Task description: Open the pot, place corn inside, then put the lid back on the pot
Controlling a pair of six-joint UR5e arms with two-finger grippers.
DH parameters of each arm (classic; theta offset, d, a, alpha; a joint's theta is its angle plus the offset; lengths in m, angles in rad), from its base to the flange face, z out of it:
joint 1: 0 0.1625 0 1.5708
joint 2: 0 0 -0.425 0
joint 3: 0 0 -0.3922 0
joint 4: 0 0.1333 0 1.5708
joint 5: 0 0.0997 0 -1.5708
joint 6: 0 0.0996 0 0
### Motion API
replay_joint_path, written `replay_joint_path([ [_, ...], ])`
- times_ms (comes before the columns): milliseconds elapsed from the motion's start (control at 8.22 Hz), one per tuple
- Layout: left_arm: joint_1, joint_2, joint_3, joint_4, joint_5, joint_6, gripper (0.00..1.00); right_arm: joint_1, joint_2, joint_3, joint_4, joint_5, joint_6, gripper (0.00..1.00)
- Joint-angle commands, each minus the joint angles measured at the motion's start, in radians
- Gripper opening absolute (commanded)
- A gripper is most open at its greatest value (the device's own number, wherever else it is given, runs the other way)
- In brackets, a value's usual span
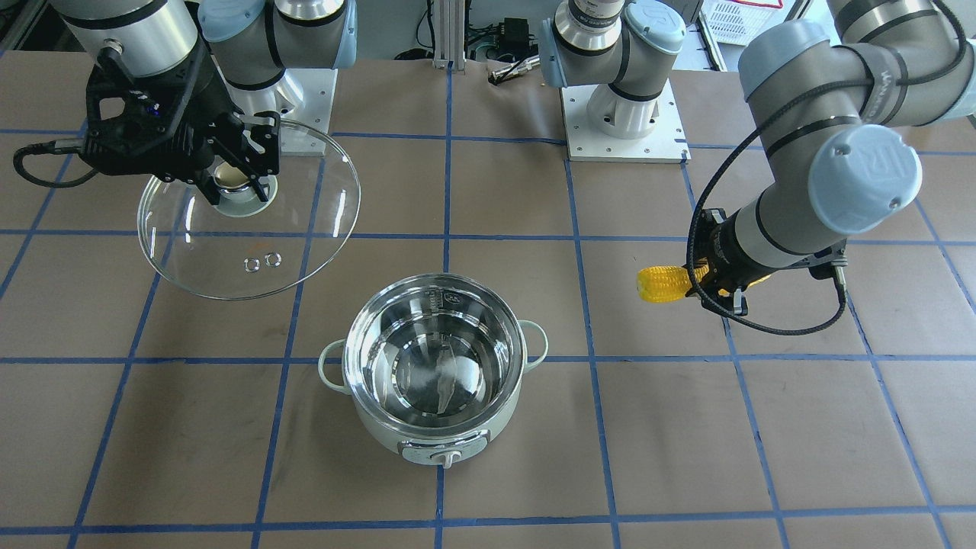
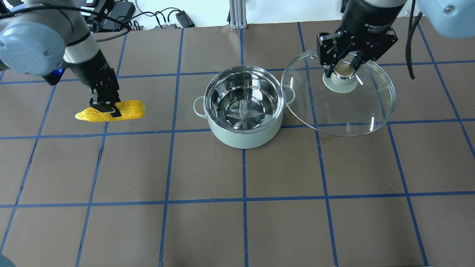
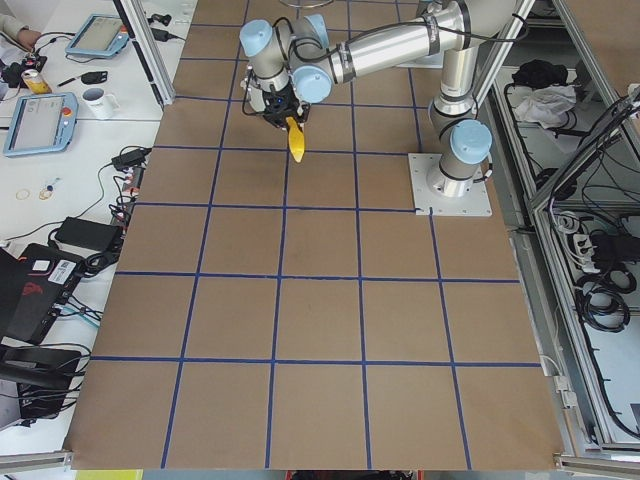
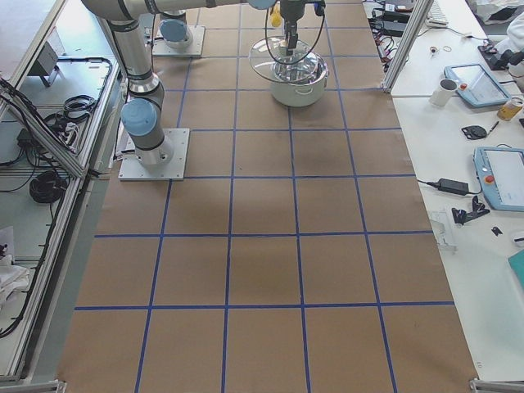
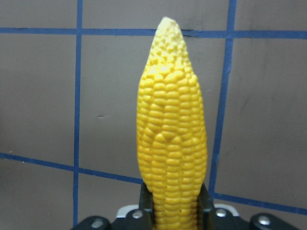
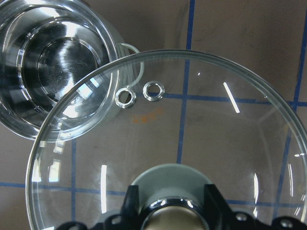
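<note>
The mint-green pot (image 2: 243,107) stands open at the table's middle, its steel inside bare; it also shows in the front view (image 1: 435,366) and the right wrist view (image 6: 53,62). My left gripper (image 2: 105,107) is shut on the yellow corn (image 2: 111,111), held level above the table, left of the pot; the corn also shows in the front view (image 1: 663,284) and the left wrist view (image 5: 172,143). My right gripper (image 2: 343,70) is shut on the beige knob of the glass lid (image 2: 352,107), held in the air right of the pot; the lid also shows in the front view (image 1: 305,221).
The brown table (image 2: 241,207) is marked with blue tape lines. The arm bases (image 1: 625,114) stand at the table's near edge. Cables and a power supply (image 2: 122,9) lie beyond the far edge.
</note>
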Motion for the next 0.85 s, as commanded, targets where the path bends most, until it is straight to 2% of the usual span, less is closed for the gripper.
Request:
replay_joint_path([
  [0,-0.154,-0.038,0.208,-0.05,-0.047,-0.133,0.0,-0.061,-0.022,0.019,0.015,0.004,-0.094,0.0],
  [243,-0.307,-0.085,0.237,-0.008,-0.054,-0.252,0.0,-0.062,-0.022,0.019,0.017,-0.001,-0.111,0.0],
  [365,-0.366,-0.111,0.237,0.055,-0.054,-0.286,0.0,-0.062,-0.022,0.019,0.015,-0.001,-0.111,0.0],
  [608,-0.432,-0.168,0.239,0.103,-0.054,-0.322,0.0,-0.065,-0.022,0.019,0.015,-0.004,-0.134,0.0],
  [730,-0.437,-0.182,0.233,0.123,-0.054,-0.325,0.0,-0.065,-0.023,0.019,0.02,-0.039,-0.136,0.0],
])
